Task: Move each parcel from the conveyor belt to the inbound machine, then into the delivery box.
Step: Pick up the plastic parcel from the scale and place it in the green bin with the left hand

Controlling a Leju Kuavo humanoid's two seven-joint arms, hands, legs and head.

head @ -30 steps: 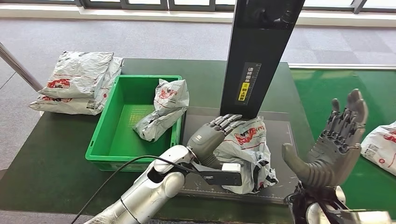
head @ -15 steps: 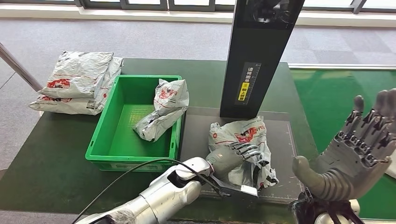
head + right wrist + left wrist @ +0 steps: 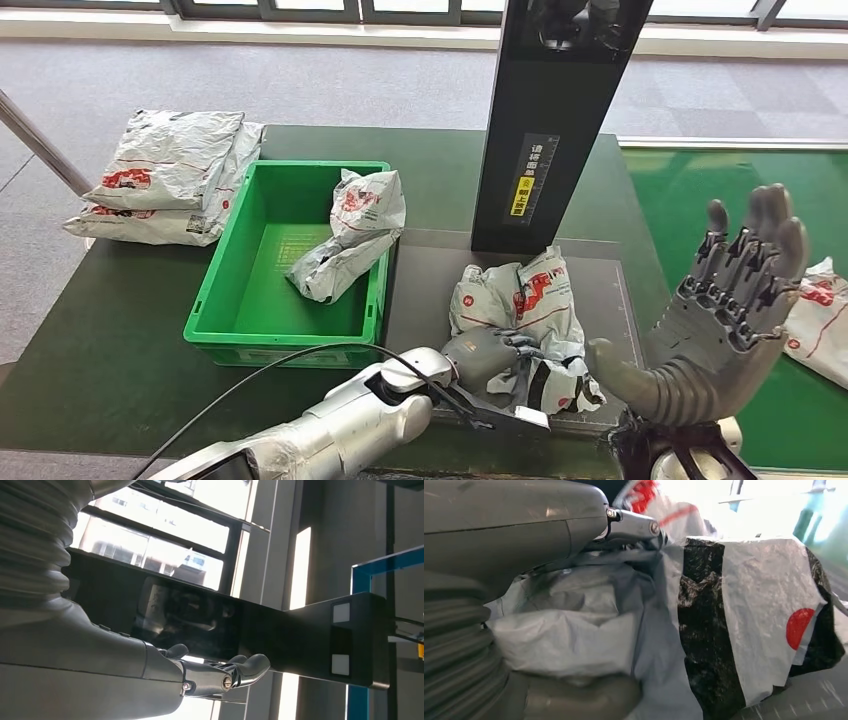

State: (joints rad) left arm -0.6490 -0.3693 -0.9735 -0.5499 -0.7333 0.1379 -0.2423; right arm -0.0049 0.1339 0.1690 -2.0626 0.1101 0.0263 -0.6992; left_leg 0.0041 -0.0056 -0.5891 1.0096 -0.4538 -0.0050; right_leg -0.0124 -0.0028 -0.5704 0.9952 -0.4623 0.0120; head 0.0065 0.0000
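While the left hand (image 3: pixel 487 355) is closed on the near edge of a crumpled grey parcel (image 3: pixel 525 310), that parcel is seen lying on the dark flat plate (image 3: pixel 600 300) of the inbound machine, at the foot of its black upright column (image 3: pixel 555 120). From the left wrist, grey plastic (image 3: pixel 589 630) is shown bunched between the thumb and the fingers (image 3: pixel 634 527). Nearby on the right, the right hand (image 3: pixel 720 330) is held raised with its fingers pointing up and spread apart, and nothing is held in it. Beyond it, 1 more parcel (image 3: pixel 820 320) is seen on the green conveyor belt (image 3: pixel 700 200). To the left of the plate, a green box (image 3: pixel 285 255) is set on the dark table (image 3: pixel 100 330), and 1 parcel (image 3: pixel 350 235) is leaned against its right wall inside. Farther left, 2 parcels (image 3: pixel 165 175) are stacked on the table's far corner.
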